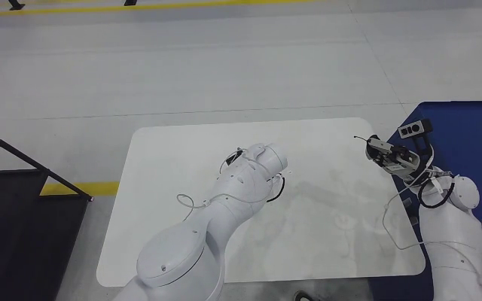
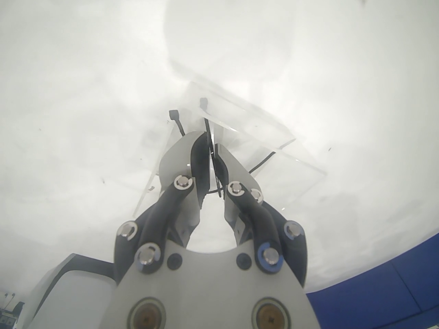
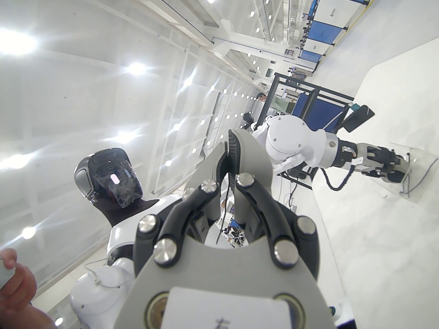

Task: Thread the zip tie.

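Over the middle of the white table (image 1: 166, 226), my left gripper (image 2: 209, 136) is shut on a black zip tie (image 2: 206, 128) that stands in a clear acrylic holder (image 2: 260, 128). A second zip tie head (image 2: 174, 115) pokes up beside it. The right wrist view shows that same gripper (image 3: 394, 167) at the clear holder (image 3: 416, 169). My right gripper (image 1: 374, 148) hangs near the table's right edge, tilted upward. Its fingers are shut on a thin black zip tie (image 3: 227, 193), whose end sticks out from the tips (image 1: 361, 138).
A blue surface (image 1: 456, 132) borders the table on the right. The left arm (image 1: 252, 177) reaches across the table's middle. A dark frame (image 1: 38, 226) stands off the left side.
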You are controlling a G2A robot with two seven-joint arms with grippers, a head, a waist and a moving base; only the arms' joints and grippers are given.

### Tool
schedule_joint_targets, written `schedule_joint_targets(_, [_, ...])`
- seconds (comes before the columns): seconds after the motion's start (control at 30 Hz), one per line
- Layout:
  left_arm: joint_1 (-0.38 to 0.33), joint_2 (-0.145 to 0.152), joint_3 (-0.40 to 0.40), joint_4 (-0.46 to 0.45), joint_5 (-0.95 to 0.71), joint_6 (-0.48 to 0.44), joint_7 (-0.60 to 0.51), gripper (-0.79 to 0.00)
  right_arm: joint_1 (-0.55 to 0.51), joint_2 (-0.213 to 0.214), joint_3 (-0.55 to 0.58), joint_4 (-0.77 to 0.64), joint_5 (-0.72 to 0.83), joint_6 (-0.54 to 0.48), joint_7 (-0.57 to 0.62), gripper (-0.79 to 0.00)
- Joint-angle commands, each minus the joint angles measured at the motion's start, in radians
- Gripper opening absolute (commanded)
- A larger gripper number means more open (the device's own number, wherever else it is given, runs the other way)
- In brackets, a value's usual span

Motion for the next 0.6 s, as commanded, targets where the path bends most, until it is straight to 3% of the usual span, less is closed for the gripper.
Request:
schedule_joint_targets(0.0, [0.0,0.0,-0.002,0.003,0.004,-0.003,-0.004,-0.785,0.0,0.0,0.0,0.0,0.0,0.0,0.0,-0.785])
schedule_joint_targets(0.3, [0.0,-0.001,-0.005,-0.02,0.036,-0.02,-0.015,-0.785,0.0,0.0,0.0,0.0,0.0,0.0,0.0,-0.785])
schedule_joint_targets(0.57, [-0.022,-0.003,-0.017,-0.075,0.042,0.019,0.009,-0.785,0.0,0.0,0.0,0.0,0.0,0.0,0.0,-0.785])
